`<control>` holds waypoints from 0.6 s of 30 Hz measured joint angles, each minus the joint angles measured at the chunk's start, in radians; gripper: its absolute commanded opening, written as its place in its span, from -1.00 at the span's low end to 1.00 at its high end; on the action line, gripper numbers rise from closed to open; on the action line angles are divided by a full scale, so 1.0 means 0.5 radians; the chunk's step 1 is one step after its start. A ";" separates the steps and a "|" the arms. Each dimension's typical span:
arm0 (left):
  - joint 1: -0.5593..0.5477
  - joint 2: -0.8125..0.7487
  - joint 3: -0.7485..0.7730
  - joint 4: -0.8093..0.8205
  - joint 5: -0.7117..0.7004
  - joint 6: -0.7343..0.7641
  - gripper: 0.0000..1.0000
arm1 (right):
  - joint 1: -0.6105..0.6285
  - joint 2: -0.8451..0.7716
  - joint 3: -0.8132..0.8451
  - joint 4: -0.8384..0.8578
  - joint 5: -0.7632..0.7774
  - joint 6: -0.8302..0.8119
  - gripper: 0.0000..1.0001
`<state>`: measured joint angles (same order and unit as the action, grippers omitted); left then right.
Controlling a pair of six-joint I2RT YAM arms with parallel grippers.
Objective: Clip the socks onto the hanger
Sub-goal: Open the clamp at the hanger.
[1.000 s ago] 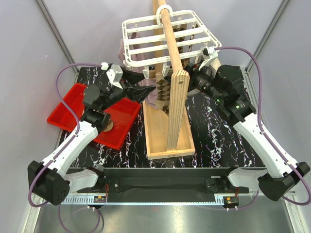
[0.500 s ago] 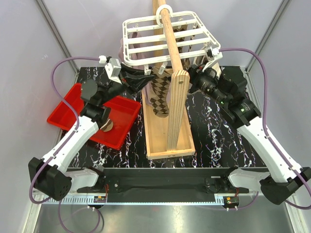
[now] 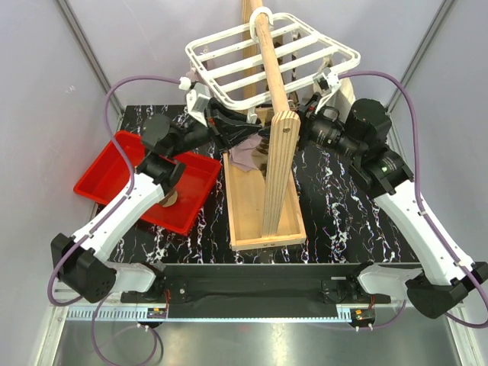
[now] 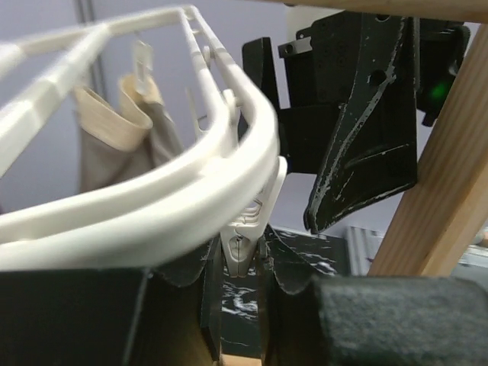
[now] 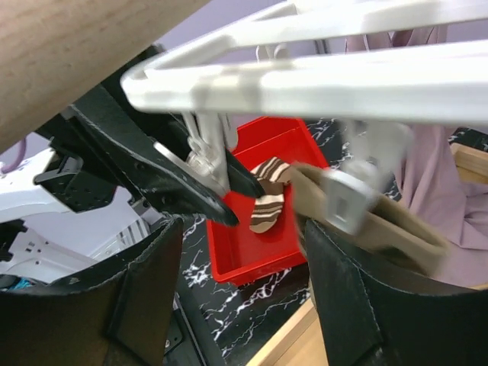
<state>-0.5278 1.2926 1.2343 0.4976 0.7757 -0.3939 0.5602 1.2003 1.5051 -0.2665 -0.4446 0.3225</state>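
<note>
The hanger (image 4: 152, 221) has tipped up on one side. It hangs on the wooden pole (image 3: 268, 57). The left gripper (image 4: 240, 274) was wide a moment ago and now pinches a clip peg (image 4: 241, 244) under the frame. The right gripper (image 5: 244, 229) has its fingers spread beside a beige sock (image 5: 381, 221). I think the peg is being squeezed open for a sock.

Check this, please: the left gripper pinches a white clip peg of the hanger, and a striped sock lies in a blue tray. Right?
The tray is red, not blue, as the right wrist view shows. The left gripper does pinch the white clip peg of the hanger, and the striped sock lies in that tray.
</note>
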 measured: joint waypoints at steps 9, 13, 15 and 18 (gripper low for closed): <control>-0.059 0.170 0.098 -0.019 0.102 -0.419 -1.00 | 0.001 0.047 -0.001 0.076 -0.092 0.073 0.40; -0.056 0.185 0.099 -0.014 0.153 -0.537 -1.00 | 0.001 0.047 -0.014 0.130 -0.090 0.104 0.36; -0.055 0.195 0.102 0.003 0.189 -0.596 -1.00 | 0.001 0.046 -0.026 0.169 -0.085 0.116 0.34; -0.050 0.211 0.104 0.043 0.234 -0.668 -1.00 | 0.001 0.040 -0.041 0.208 -0.067 0.130 0.33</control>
<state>-0.5526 1.3983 1.2861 0.5190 0.8928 -0.7280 0.5606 1.2201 1.4845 -0.1623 -0.4782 0.3878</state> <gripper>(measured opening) 0.205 0.668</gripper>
